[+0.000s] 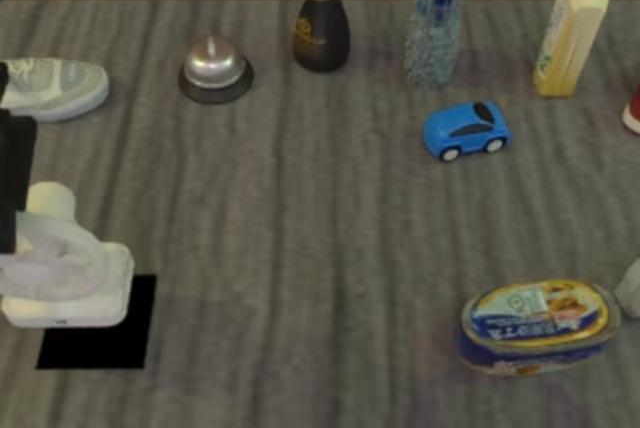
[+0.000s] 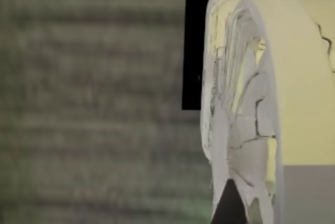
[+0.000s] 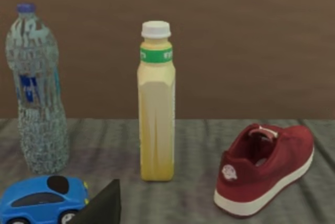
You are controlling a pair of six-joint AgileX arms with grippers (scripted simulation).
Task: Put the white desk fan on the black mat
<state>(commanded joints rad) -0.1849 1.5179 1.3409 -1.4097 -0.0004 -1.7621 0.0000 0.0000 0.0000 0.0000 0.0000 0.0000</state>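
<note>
The white desk fan (image 1: pixel 65 273) is at the table's left side, its rectangular base over the upper-left corner of the black mat (image 1: pixel 115 333). My left gripper (image 1: pixel 22 240) comes in from the left edge and is shut on the fan's ring grille. In the left wrist view the ring (image 2: pixel 243 109) fills the right of the frame, with one dark finger (image 2: pixel 229 208) pressed against it and the mat (image 2: pixel 194 46) behind. My right gripper (image 1: pixel 630 290) is parked at the right edge, open, with a single finger (image 3: pixel 102 205) showing and nothing held.
A white-grey sneaker (image 1: pixel 55 86), silver bell (image 1: pixel 215 70), dark sauce bottle (image 1: pixel 321 18), water bottle (image 1: pixel 438 18) and yellow bottle (image 1: pixel 572 28) line the back. A blue toy car (image 1: pixel 466 130), a blue-yellow tub (image 1: pixel 538 326) and a red sneaker (image 3: pixel 267 169) occupy the right.
</note>
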